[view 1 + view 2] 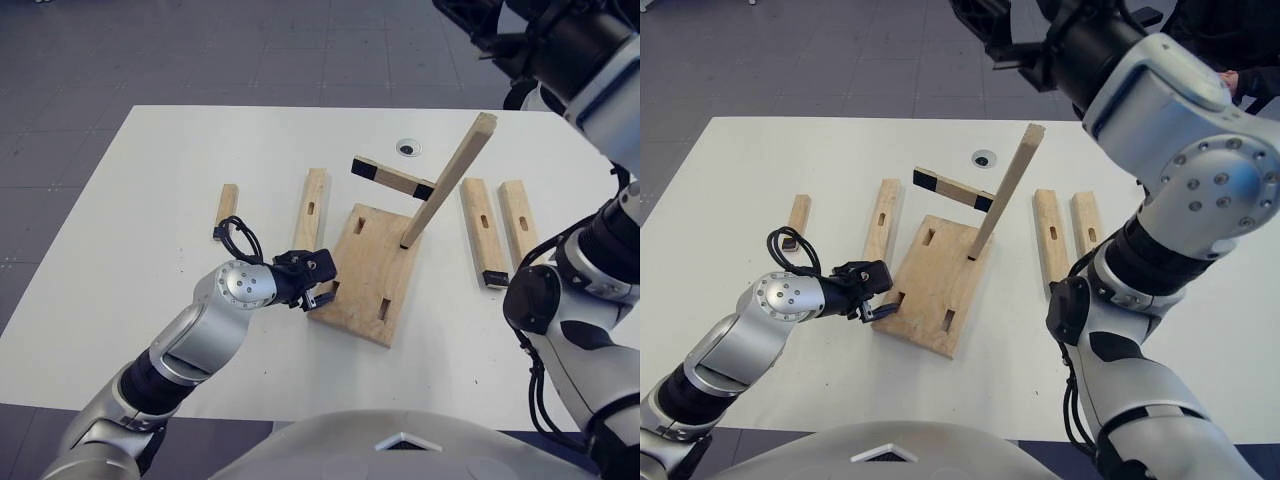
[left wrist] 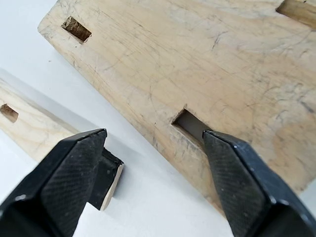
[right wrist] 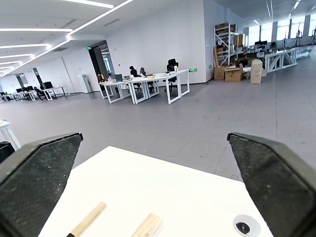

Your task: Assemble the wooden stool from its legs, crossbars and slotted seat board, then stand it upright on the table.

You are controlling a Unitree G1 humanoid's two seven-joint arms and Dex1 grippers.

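White table [image 1: 150,200] holds the pale slotted wooden seat board [image 1: 365,290] lying flat at its middle, with one light wooden leg [image 1: 450,180] standing tilted in a far slot and a black-tipped wooden crossbar [image 1: 392,177] meeting it at one end. Three more slotted legs lie flat, one [image 1: 311,208] left of the board and two [image 1: 481,230] [image 1: 518,222] to its right. The left gripper [image 1: 318,292] sits at the board's near left corner with jaws apart, and the right gripper [image 3: 155,136] hangs high over the table's far side, jaws wide apart.

Seat board [image 1: 365,275] on table [image 1: 140,260], leg [image 1: 450,180] standing in it, another leg [image 1: 311,207] left
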